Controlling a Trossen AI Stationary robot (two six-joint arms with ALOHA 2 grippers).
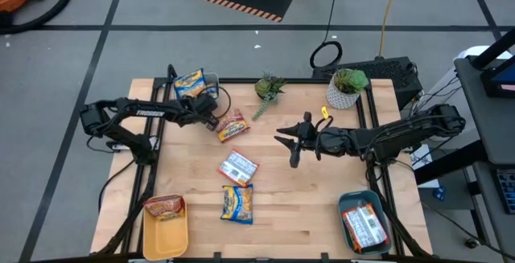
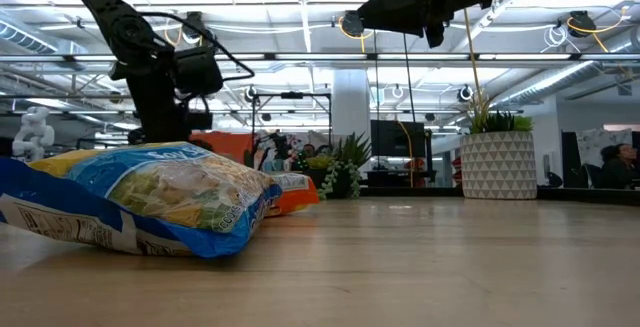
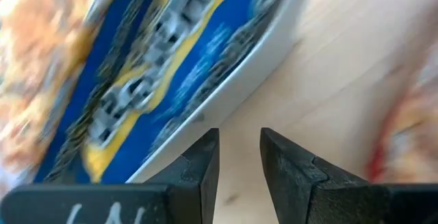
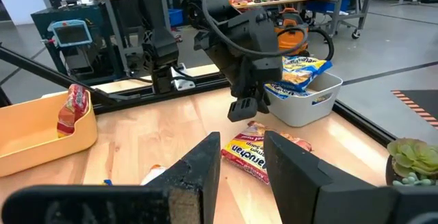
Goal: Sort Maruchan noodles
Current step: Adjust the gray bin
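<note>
Three Maruchan packets lie flat on the table: an orange one (image 1: 232,124) (image 4: 256,154), a white-and-red one (image 1: 238,166) and a blue-and-yellow one (image 1: 237,203) (image 2: 150,202). Another blue-and-yellow packet (image 1: 191,84) (image 3: 171,66) sits in the grey bin (image 1: 212,80) at the far left. My left gripper (image 1: 212,113) (image 3: 239,148) hovers just beside that bin, narrowly open and empty. My right gripper (image 1: 283,141) (image 4: 243,152) hangs above mid-table, narrowly open and empty.
A yellow bin (image 1: 153,235) at the near left holds a red-and-yellow packet (image 1: 165,207). A teal bin (image 1: 346,200) at the near right holds white-and-red packets. Two potted plants (image 1: 269,88) (image 1: 348,86) stand at the far edge. Bare wood lies between the packets and the teal bin.
</note>
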